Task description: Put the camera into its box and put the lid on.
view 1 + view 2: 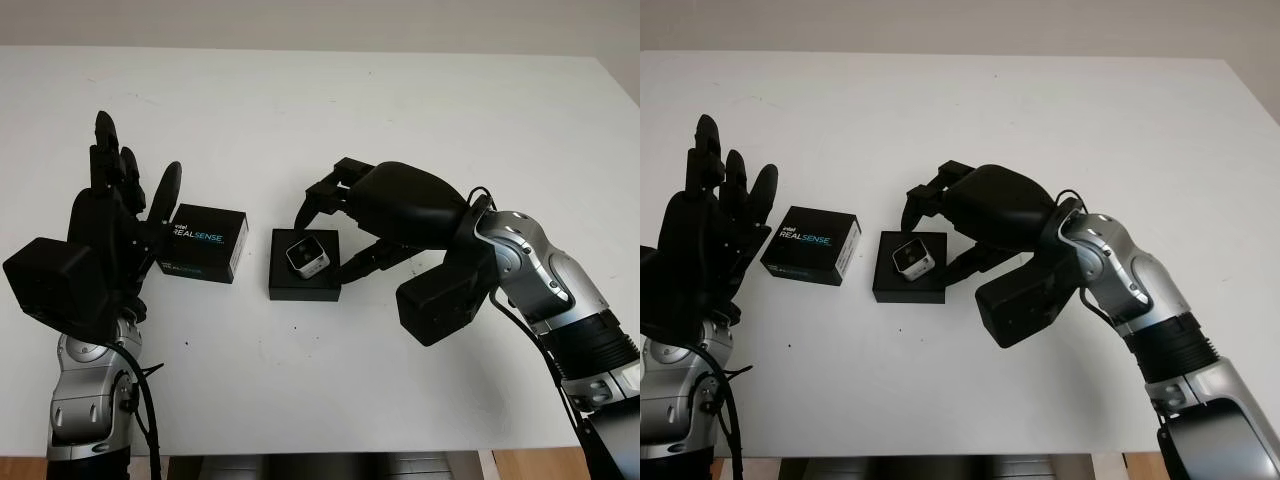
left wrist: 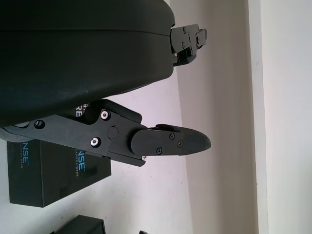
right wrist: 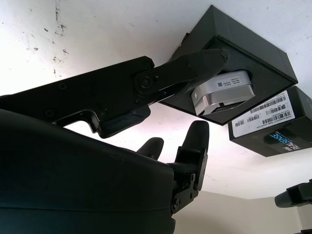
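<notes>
From my head cameras: the white tabletop (image 1: 420,110) carries two black items near its middle. The open black square box base (image 1: 304,290) sits in front of me, and the small silver, rounded-corner camera (image 1: 306,257) lies inside it, tilted a little, lens face up.

Just to the left of the base, apart from it by a narrow strip of table, is the black cardboard lid printed "REALSENSE" (image 1: 207,243). It lies flat, printed face up, not on the base.

My right hand (image 1: 345,225) is over the far-right side of the box base. Its fingers are partly curled and hold nothing. In the right wrist view one black finger (image 3: 195,66) reaches across the rim of the base toward the camera (image 3: 223,91); I cannot tell whether it touches the camera. The other two fingers stand off the box on the nearer side.

My left hand (image 1: 120,190) is raised at the left side of the table, just beside the lid's left edge, open and holding nothing. In the left wrist view a finger (image 2: 168,141) hangs above the table with the lid (image 2: 53,178) behind it.
</notes>
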`<state>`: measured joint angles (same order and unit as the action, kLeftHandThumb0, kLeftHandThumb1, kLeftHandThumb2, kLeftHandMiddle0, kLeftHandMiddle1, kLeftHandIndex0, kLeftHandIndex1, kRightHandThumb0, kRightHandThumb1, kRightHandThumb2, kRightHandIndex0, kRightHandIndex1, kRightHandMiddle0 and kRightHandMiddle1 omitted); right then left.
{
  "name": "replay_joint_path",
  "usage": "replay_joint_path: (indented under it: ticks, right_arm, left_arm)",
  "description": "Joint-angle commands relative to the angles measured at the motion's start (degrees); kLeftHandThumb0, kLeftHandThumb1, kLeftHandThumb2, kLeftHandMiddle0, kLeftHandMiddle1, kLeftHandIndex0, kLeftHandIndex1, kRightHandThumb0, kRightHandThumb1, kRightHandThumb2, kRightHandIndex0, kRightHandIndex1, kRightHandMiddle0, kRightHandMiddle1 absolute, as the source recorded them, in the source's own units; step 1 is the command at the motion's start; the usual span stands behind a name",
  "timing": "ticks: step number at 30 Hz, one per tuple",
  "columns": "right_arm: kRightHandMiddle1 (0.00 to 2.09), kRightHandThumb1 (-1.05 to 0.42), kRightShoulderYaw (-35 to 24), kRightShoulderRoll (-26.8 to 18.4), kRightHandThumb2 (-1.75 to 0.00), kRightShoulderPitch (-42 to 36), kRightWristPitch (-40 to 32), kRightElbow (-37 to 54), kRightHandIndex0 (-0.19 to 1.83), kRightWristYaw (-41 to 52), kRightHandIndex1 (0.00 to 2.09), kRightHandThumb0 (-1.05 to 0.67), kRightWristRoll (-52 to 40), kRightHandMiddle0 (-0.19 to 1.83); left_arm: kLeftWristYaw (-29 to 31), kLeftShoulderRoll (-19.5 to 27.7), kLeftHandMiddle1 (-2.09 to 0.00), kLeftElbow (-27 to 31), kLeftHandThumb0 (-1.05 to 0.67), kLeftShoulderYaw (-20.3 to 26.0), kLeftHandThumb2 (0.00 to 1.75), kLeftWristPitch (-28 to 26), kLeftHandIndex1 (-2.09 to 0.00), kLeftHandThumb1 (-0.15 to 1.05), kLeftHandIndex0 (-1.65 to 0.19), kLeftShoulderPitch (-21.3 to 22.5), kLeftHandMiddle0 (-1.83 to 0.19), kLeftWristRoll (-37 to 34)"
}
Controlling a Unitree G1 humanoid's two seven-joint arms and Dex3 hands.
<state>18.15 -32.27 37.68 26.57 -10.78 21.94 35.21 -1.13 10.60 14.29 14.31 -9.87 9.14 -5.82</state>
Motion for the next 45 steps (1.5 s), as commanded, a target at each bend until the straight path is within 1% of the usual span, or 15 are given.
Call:
replay_joint_path:
  ticks: [1, 4, 10, 15, 21, 28, 32, 38, 42, 45]
  right_arm:
    - [1.07, -0.99, 0.4, 0.2, -0.05, -0.5, 0.4, -0.3, 0.01, 0.0, 0.88, -0.71, -0.5, 0.17]
    - [1.10, -1.00, 0.4, 0.3, -0.05, -0.7, 0.4, -0.3, 0.01, 0.1, 0.89, -0.70, -0.9, 0.19]
    - [1.23, -0.99, 0.2, 0.5, -0.05, -1.3, 0.5, -0.4, 0.02, 0.2, 0.96, -0.66, -1.6, 0.26]
    - [1.28, -1.00, 0.4, 0.4, -0.06, -1.4, 0.9, -0.5, 0.02, 0.0, 0.99, -0.64, -1.5, 0.29]
    - [1.28, -1.01, 0.7, 0.4, -0.06, -1.5, 1.9, -1.1, 0.02, -0.6, 1.03, -0.62, -1.3, 0.28]
    - [1.32, -1.01, 0.5, 0.5, -0.06, -1.6, 3.4, -1.9, 0.00, -0.8, 1.12, -0.58, -2.8, 0.30]
    - [1.33, -1.02, 0.6, 0.6, -0.05, -1.4, 3.6, -2.5, -0.05, 0.1, 1.16, -0.57, -3.9, 0.24]
    - [1.33, -1.02, 0.6, 0.6, -0.05, -1.1, 2.8, -2.3, -0.07, 2.4, 1.16, -0.57, -5.2, 0.22]
    - [1.41, -1.03, 0.5, 0.9, -0.06, -1.2, 3.3, -2.5, -0.06, 2.3, 1.21, -0.57, -5.6, 0.27]
    - [1.52, -1.05, 0.5, 1.2, -0.06, -1.4, 3.1, -2.4, -0.08, 2.4, 1.28, -0.54, -5.8, 0.30]
  left_arm:
    - [-0.1, -0.3, -0.06, 0.9, -0.48, 0.2, 0.30, 0.4, -0.06, 1.05, 0.14, -0.6, 0.12, -0.2]
    - [-0.2, -0.4, -0.05, 1.0, -0.48, 0.2, 0.31, 0.2, -0.06, 1.05, 0.14, -0.7, 0.12, -0.1]
    - [-0.2, -0.6, -0.05, 1.2, -0.48, 0.2, 0.30, 0.3, -0.06, 1.05, 0.14, -0.9, 0.12, -0.1]
    - [-0.5, -0.9, -0.05, 1.5, -0.48, 0.2, 0.29, 0.2, -0.06, 1.05, 0.14, -0.9, 0.12, -0.2]
    - [-0.4, -0.9, -0.05, 1.7, -0.48, 0.3, 0.28, 0.3, -0.06, 1.05, 0.14, -1.1, 0.12, -0.1]
    - [-0.7, -1.0, -0.06, 1.8, -0.48, 0.2, 0.28, 0.2, -0.06, 1.05, 0.14, -1.0, 0.12, 0.2]
    - [-0.7, -1.1, -0.05, 1.6, -0.49, 0.1, 0.28, 0.4, -0.06, 1.05, 0.14, -1.0, 0.12, 0.2]
    - [-0.9, -1.3, -0.05, 1.6, -0.48, 0.2, 0.28, 0.3, -0.06, 1.05, 0.14, -0.9, 0.12, 0.1]
    - [-1.0, -1.2, -0.05, 1.4, -0.49, -0.1, 0.28, 0.7, -0.06, 1.05, 0.14, -0.9, 0.12, 0.8]
    - [-1.1, -1.1, -0.05, 1.4, -0.49, -0.2, 0.29, 0.8, -0.05, 1.05, 0.14, -0.9, 0.13, 1.3]
